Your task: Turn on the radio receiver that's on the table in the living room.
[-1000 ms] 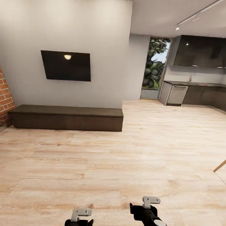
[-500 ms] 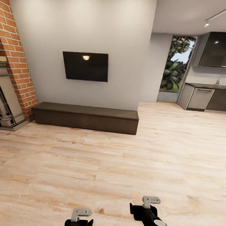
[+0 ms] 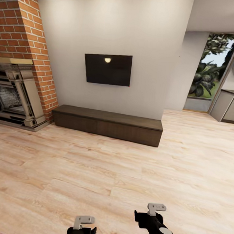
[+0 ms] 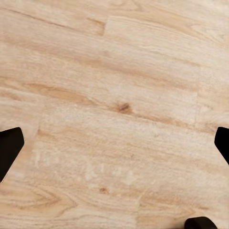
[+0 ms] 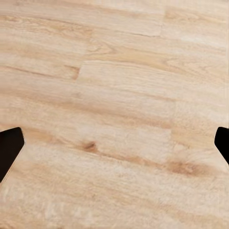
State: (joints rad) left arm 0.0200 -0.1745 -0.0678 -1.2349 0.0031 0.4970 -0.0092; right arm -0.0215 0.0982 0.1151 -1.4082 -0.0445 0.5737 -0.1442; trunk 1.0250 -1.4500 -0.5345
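A: Two grippers sit low in the head view, the left gripper (image 3: 84,221) at about seven o'clock and the right gripper (image 3: 155,208) at about five o'clock, both over the light wood floor (image 3: 127,180).

B: How do the fingers stand?

A: In the left wrist view the left gripper (image 4: 114,143) has its dark fingertips (image 4: 9,145) at opposite edges of the picture, spread wide, with only planks between them. The right wrist view shows the same for the right gripper (image 5: 114,143): its fingertips (image 5: 9,145) are far apart over bare boards, with nothing between them.

B: And the radio receiver, or its table?

A: Neither appears in these pictures. The robot faces a pale grey wall (image 3: 142,39). At twelve o'clock hangs a black wall television (image 3: 107,69); below it a long dark low cabinet (image 3: 108,124) rests on the floor against the wall.

B: What lies to the sides?

A: Towards ten o'clock rises a red brick chimney (image 3: 27,32) with a pale stone fireplace (image 3: 18,95) at its foot. Towards two o'clock a tall glazed opening (image 3: 211,72) shows green foliage, and at three o'clock stands a grey cabinet (image 3: 232,106) at the frame edge.
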